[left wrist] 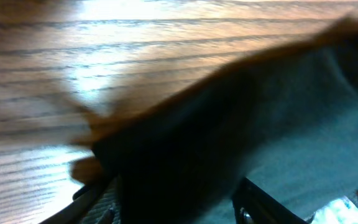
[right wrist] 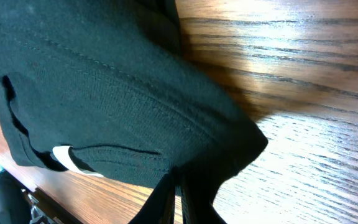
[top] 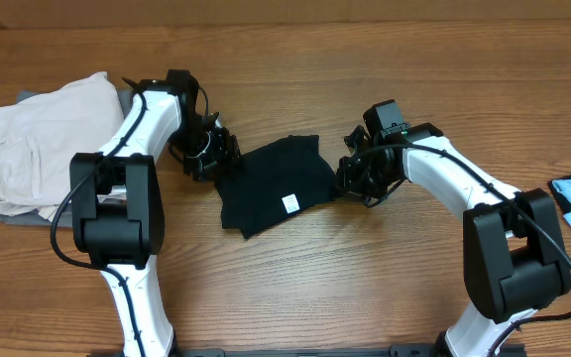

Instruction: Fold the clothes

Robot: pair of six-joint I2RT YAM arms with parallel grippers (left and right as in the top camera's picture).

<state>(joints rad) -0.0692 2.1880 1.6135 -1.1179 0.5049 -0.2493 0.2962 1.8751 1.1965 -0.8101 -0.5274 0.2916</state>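
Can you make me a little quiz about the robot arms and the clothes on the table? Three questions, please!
1. True or false: the black T-shirt lies on the table between the left arm and the right arm.
2. What lies beside the left arm, away from the T-shirt? A) an off-white garment B) a red towel C) a shoe
3. Fill in: the small label on the T-shirt is ____ in colour.
Key: 1 true; 2 A; 3 white.
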